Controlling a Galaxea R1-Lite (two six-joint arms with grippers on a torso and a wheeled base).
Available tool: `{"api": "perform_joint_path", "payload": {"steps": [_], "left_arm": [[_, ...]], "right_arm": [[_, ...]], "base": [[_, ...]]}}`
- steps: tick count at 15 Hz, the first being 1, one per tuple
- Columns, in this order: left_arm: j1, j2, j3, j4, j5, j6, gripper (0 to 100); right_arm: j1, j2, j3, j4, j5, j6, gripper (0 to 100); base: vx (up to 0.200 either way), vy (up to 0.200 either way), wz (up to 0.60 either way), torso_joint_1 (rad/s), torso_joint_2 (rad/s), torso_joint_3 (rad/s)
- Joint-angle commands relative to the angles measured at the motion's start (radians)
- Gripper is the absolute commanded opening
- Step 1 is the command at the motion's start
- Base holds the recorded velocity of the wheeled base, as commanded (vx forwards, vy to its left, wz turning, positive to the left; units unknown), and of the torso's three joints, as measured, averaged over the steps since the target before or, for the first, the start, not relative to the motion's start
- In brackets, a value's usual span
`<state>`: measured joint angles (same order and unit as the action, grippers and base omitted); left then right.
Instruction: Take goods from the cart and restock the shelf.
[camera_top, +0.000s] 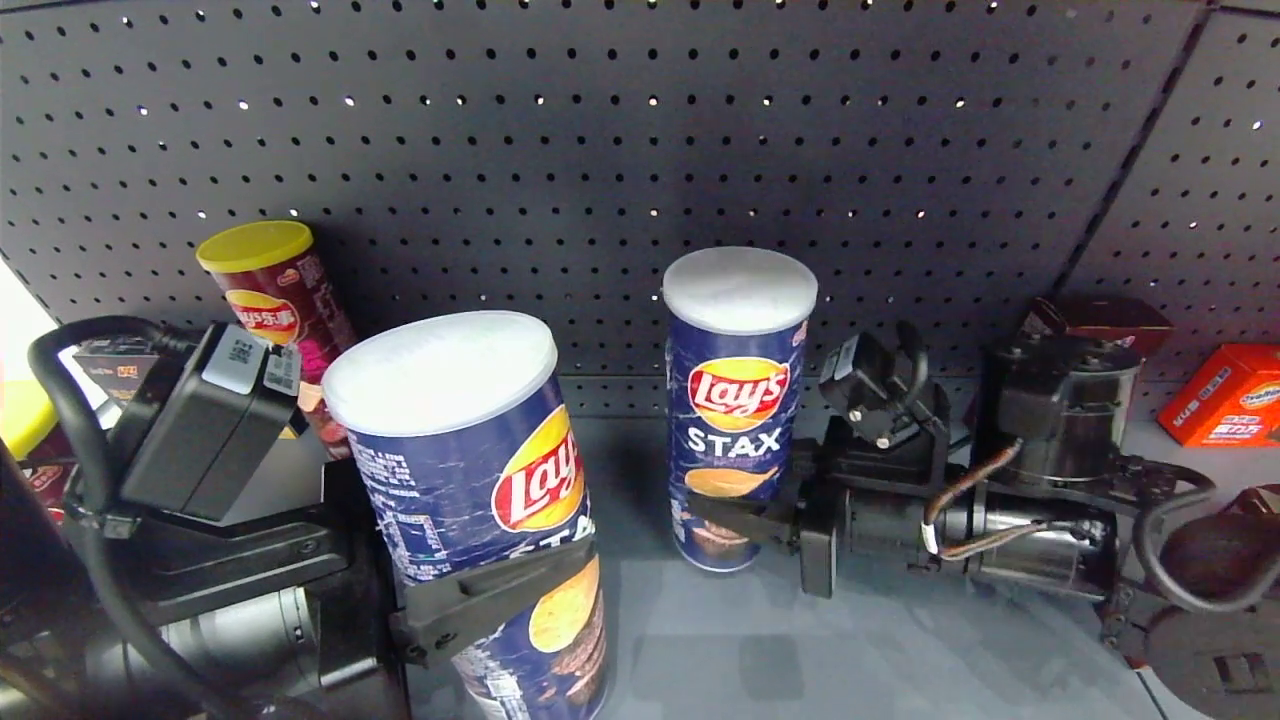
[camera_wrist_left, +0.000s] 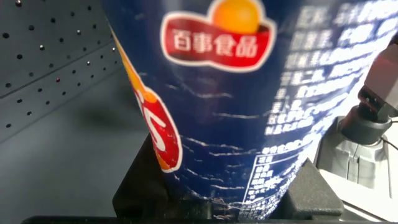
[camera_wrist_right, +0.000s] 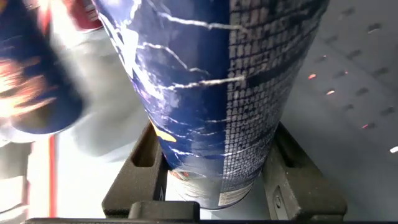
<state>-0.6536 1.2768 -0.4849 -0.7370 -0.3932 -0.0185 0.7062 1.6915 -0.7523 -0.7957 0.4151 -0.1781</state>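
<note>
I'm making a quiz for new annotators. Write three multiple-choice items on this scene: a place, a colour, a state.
1. Where is the orange box? A shelf's right end; B on the back panel; C on the floor.
2. The maroon can's lid is: A white; B yellow; C red.
3. The right tool is: A open; B shut on the box; C shut on a blue can.
Answers: 1 A, it lies far right; 2 B, yellow top; 3 C, fingers clamp the can.

A dark pegboard back panel fills the upper frame, pinpoints of light glinting through its holes; below it runs the grey shelf board, lower centre
</note>
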Motion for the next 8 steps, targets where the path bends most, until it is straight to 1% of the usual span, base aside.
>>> {"api": "perform_joint_path", "payload": {"steps": [1,2,5,7,8], "left_arm": [[0.000,-0.008,-0.014,-0.001,-0.003,-0.008,0],[-0.004,-0.014,-0.023,0.001,-0.003,-0.014,0],[-0.006,-0.014,-0.037,0.001,-0.001,-0.015,0],[-0.001,-0.014,-0.035,0.001,0.000,-0.015,0],[0.000,-0.014,-0.035,0.001,0.000,-0.015,0]], "right_arm": [[0.056,-0.076,0.082,-0.005,-0.015,0.003,0],[0.070,-0.081,0.102,-0.010,-0.015,0.003,0],[0.082,-0.053,0.149,-0.094,-0.016,0.005,0],[0.099,-0.021,0.179,-0.168,-0.016,0.037,0],[0.105,-0.012,0.185,-0.183,-0.018,0.052,0]], "base": [[0.000,0.000,0.00,0.000,0.00,0.000],[0.000,0.000,0.00,0.000,0.00,0.000],[0.000,0.000,0.00,0.000,0.00,0.000],[0.000,0.000,0.00,0.000,0.00,0.000],[0.000,0.000,0.00,0.000,0.00,0.000]]}}
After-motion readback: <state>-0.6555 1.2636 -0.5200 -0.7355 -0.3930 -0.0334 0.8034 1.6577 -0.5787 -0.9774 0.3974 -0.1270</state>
